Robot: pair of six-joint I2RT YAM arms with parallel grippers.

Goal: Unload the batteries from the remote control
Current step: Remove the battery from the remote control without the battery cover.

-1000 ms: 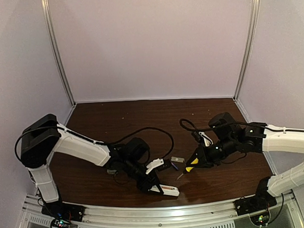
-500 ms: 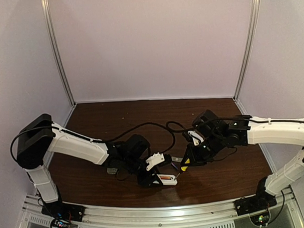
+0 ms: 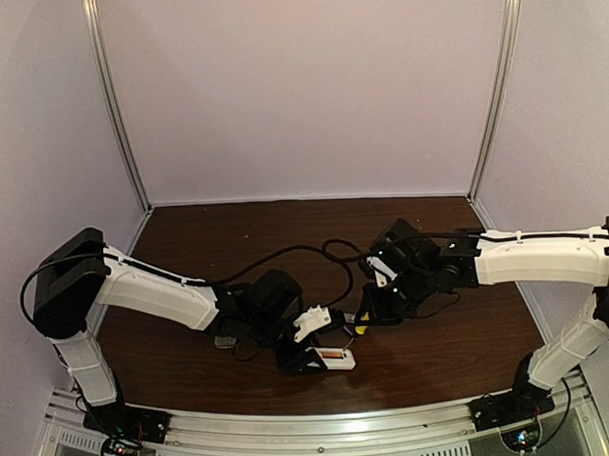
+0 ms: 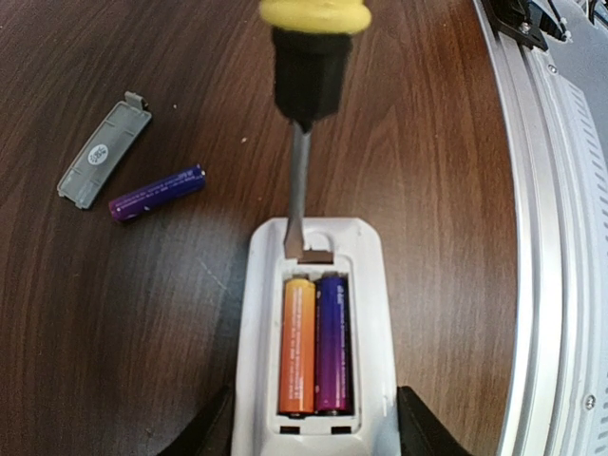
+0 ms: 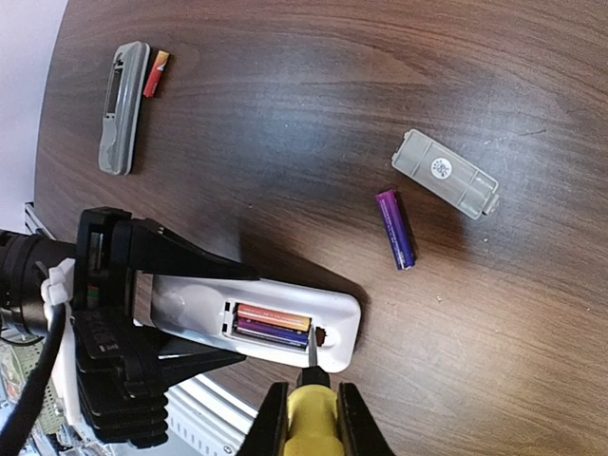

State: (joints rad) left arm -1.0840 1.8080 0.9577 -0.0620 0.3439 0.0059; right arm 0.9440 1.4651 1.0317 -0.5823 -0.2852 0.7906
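We are clamping the remote [image 4: 369, 285] in the left gripper [image 4: 318, 432], right gripper [image 5: 311, 418] clenching the screwdriver [image 4: 297, 180]. Blade tip is resting at the bay's end; orange battery [image 4: 297, 347] and purple battery [image 4: 332, 342] are sitting inside. Prying step, we judge; next needs gentle levering under one cell.

Left pincer [image 3: 305, 350] holds remote [image 3: 335, 360], right pincer [image 3: 369, 316] screwdriver [image 3: 360, 330]

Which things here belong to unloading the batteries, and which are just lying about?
In the job: white remote in the left hand; orange battery and purple battery in its open compartment; screwdriver in the right hand, tip at the compartment's end.
Lying about: loose purple battery, grey cover plate, grey remote, red battery beside it.
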